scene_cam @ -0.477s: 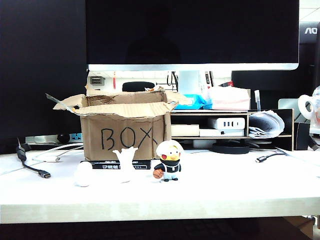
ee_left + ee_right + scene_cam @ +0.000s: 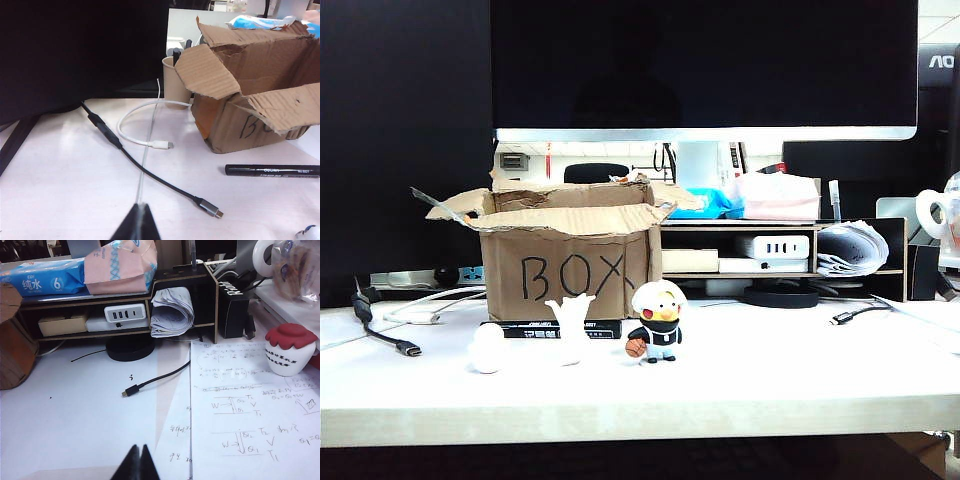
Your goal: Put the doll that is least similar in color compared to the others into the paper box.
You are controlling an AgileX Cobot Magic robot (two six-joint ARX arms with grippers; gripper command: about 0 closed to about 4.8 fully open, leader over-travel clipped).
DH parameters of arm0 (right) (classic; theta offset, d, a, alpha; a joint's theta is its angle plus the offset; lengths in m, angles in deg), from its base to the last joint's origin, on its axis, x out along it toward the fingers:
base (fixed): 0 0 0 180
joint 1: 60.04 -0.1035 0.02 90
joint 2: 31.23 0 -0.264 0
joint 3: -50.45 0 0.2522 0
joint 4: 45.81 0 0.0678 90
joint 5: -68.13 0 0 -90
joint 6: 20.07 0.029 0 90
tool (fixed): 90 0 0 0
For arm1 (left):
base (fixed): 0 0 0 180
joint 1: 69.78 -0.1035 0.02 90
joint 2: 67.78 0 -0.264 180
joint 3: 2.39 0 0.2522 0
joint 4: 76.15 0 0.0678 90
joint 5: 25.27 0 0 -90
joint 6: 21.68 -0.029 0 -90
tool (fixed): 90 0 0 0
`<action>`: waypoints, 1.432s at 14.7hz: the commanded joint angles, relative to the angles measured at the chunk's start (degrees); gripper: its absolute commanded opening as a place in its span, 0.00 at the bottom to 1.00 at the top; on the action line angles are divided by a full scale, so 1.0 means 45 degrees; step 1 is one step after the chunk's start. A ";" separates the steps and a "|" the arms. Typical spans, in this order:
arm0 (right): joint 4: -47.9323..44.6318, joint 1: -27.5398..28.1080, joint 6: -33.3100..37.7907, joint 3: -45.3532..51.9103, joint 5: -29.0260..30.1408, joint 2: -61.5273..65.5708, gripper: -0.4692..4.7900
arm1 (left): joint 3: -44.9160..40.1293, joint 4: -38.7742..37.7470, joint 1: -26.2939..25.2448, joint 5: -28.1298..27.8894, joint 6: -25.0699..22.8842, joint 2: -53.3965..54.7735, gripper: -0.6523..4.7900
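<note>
moved: nothing since the earlier shot
doll: on table, right in front of box
left gripper: pressed together, above black cable
right gripper: pressed together, beside papers

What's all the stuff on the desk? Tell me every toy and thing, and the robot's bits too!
doll: one, yellow face, white helmet, black body; right front of the box.
armed figure: one, white; before the box, left of the doll.
egg figure: one, white; furthest left.
paper box: one, brown, open, marked BOX; behind the toys.
marker pen: one, black; at the box's foot.
cables: one black, one white; left of the box.
shelf: one, dark; right of the box.
papers: white, handwritten; far right.
left gripper: black, shut, above the cables.
right gripper: black, shut, beside the papers.
</note>
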 commanded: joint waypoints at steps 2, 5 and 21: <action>-0.0243 0.0000 0.0000 0.0078 -0.0029 0.0000 0.08 | 0.0010 0.0155 0.0233 -0.0005 -0.0015 0.0000 0.11; -0.0330 -0.0005 0.0000 0.0073 -0.0029 0.0000 0.08 | 0.0010 0.0170 0.2346 -0.0044 -0.0019 0.0971 0.11; -0.1219 -0.1554 0.1967 -0.5221 0.6334 0.8675 0.08 | 0.0010 0.0160 0.6115 0.0044 -0.0015 0.2676 0.11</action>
